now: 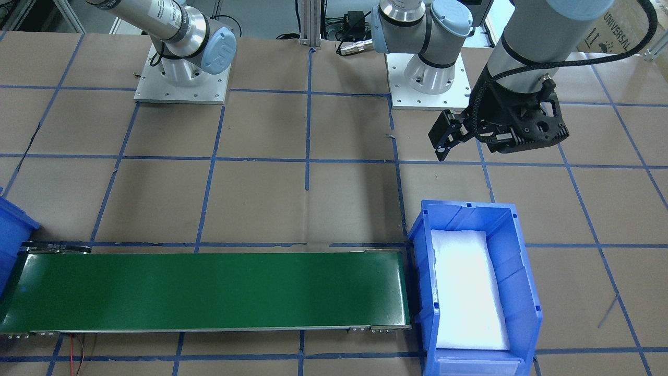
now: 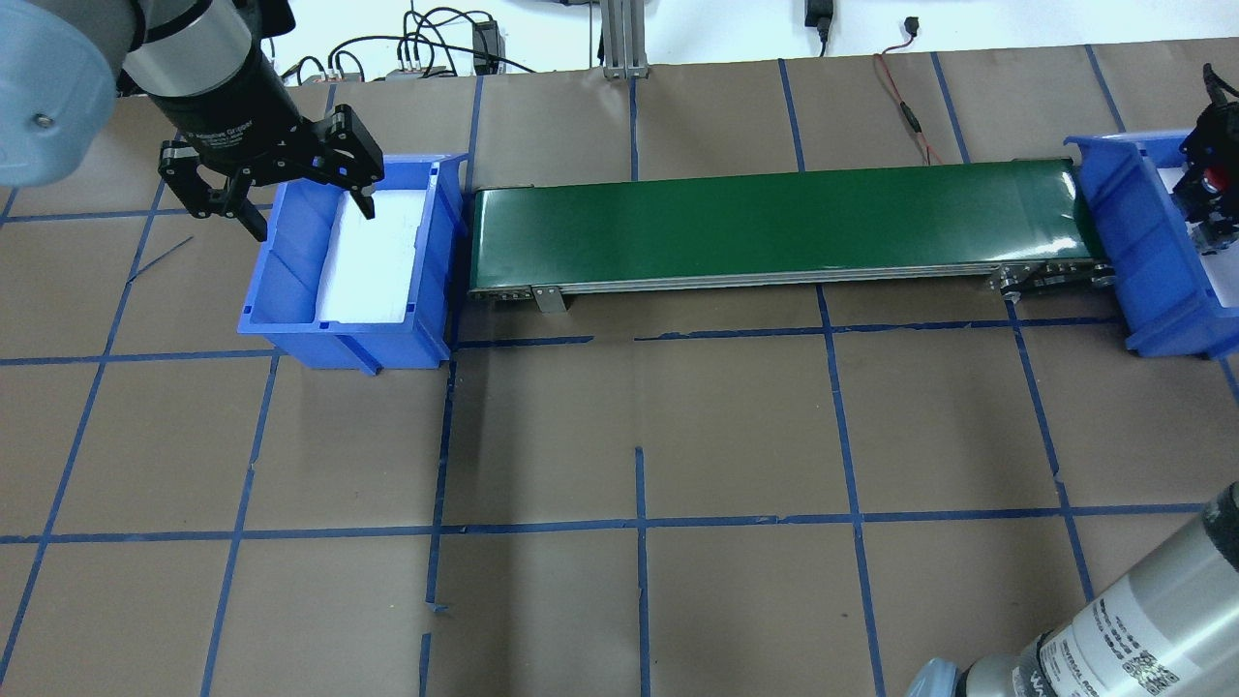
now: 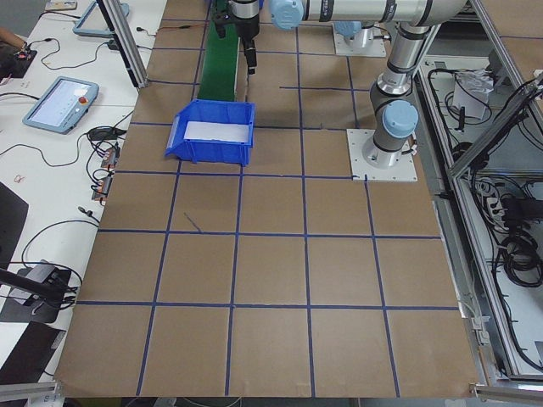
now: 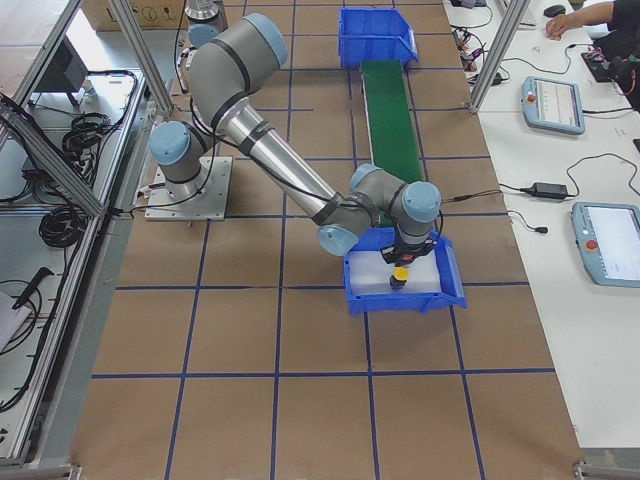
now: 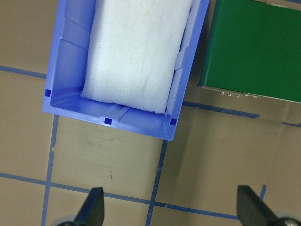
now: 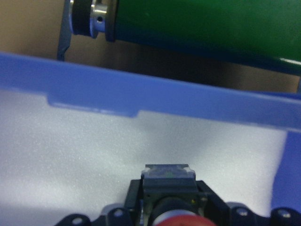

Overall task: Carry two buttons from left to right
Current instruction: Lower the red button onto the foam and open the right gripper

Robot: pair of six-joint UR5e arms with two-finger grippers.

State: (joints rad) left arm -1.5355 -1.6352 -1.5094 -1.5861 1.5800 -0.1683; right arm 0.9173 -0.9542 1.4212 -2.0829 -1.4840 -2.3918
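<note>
Two buttons at the right bin [image 2: 1113, 218]: red button [image 6: 178, 219] clamped in the right hand [image 2: 1206, 189], yellow button [image 4: 400, 273] inside, just beside it. Left hand [image 2: 312, 215] spread wide, hovering near the left bin [image 2: 290, 295].

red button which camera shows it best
Right wrist view: the red button sits close up at the bottom edge, blurred, above white foam. Overhead shows only a red speck in the right gripper at the frame edge. Other views do not show it clearly.

Left pincer [image 2: 313, 221] hangs spread wide; right pincer [image 2: 1206, 196] clamps red button [image 6: 178, 219].
</note>
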